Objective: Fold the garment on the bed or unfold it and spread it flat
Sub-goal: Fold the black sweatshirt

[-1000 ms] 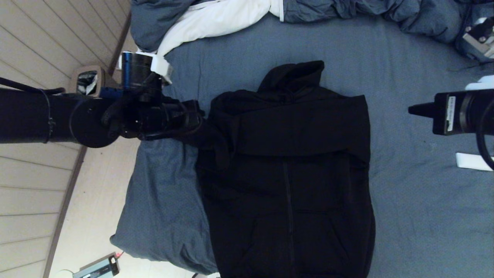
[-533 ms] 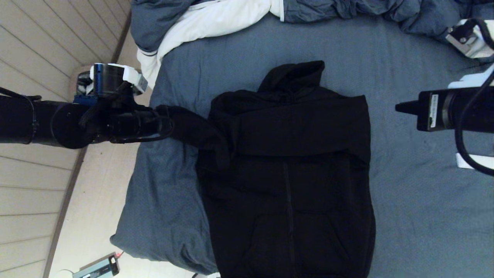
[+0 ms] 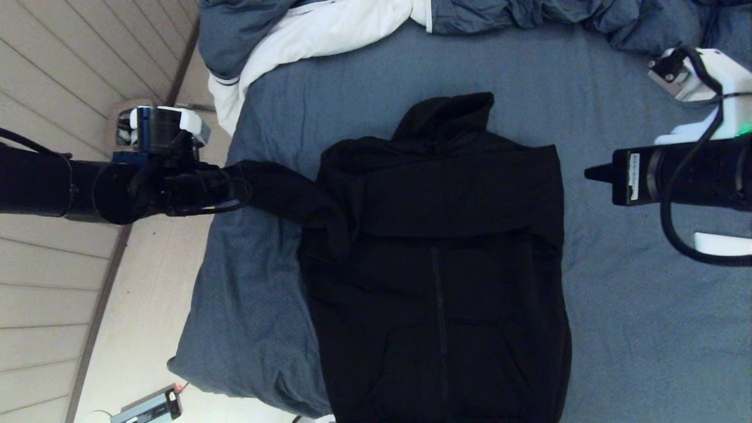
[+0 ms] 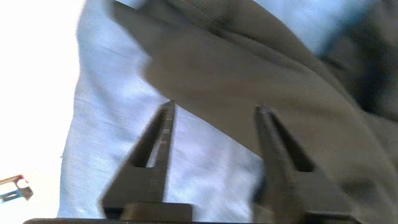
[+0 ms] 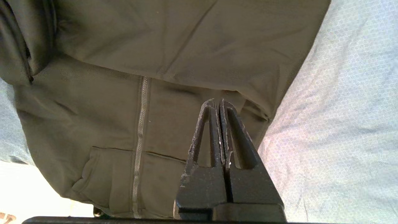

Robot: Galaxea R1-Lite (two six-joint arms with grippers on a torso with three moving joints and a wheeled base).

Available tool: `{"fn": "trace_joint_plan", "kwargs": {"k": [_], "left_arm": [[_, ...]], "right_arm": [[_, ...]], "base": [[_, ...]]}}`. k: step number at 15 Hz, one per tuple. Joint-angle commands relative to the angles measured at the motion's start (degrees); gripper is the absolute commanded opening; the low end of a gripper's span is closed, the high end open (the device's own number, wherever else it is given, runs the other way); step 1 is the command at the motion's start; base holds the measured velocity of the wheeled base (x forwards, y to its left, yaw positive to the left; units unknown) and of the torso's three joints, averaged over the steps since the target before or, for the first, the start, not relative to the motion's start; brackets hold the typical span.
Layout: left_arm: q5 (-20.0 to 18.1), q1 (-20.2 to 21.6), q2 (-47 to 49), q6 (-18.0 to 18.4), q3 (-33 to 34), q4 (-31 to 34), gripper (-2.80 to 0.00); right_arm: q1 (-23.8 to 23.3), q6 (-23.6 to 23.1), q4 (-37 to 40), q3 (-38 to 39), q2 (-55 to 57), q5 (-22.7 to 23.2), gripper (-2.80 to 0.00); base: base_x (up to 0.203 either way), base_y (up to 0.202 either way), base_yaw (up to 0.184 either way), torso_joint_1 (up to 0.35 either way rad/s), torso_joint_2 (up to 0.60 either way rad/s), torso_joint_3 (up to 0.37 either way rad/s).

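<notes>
Two arms reach over the bed [image 3: 617, 329], a wide mattress in a blue-grey sheet standing on pale plank flooring [image 3: 53, 282]. The garment [image 3: 446, 264], a black zip hoodie, lies face up near the bed's left edge, hood towards a crumpled navy and white duvet [image 3: 329, 23] at the far end. One sleeve [image 3: 282, 194] stretches left to the left gripper [image 4: 214, 107], whose fingers stand apart at the cloth. The right gripper [image 3: 590, 173] hovers over bare sheet, fingers pressed together, empty.
</notes>
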Motion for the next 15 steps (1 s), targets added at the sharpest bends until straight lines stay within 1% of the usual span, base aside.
{"fn": "trace_joint_plan", "kwargs": {"k": [1, 4, 6, 10, 12, 15], "left_arm": [[0.00, 1.45, 1.28, 0.03, -1.13, -0.07, 0.00], [-0.07, 3.06, 4.46, 0.09, -3.85, -0.05, 0.00], [-0.09, 3.24, 6.75, 0.01, -4.65, -0.23, 0.00], [-0.33, 3.23, 9.32, -0.09, -4.41, -2.28, 0.00], [-1.39, 3.23, 9.68, -0.09, -4.32, -2.39, 0.00], [-1.50, 3.15, 10.22, -0.09, -4.94, -2.39, 0.00]], "right_arm": [[0.10, 0.04, 0.09, -0.14, 1.01, -0.02, -2.80], [0.19, -0.12, -2.36, 1.25, 0.99, 0.24, -2.80], [0.19, -0.39, -4.29, 2.05, 1.18, 0.25, -2.80], [0.02, -0.49, -4.31, 1.97, 1.45, 0.25, -2.80], [0.02, -0.49, -4.31, 2.06, 1.54, 0.25, -2.80], [-0.07, -0.49, -4.31, 2.06, 1.98, 0.34, -2.80]], "base": [[0.000, 0.000, 0.000, 0.000, 0.00, 0.000], [0.000, 0.000, 0.000, 0.000, 0.00, 0.000], [0.000, 0.000, 0.000, 0.000, 0.00, 0.000], [0.000, 0.000, 0.000, 0.000, 0.00, 0.000], [0.000, 0.000, 0.000, 0.000, 0.00, 0.000], [0.000, 0.000, 0.000, 0.000, 0.00, 0.000]]}}
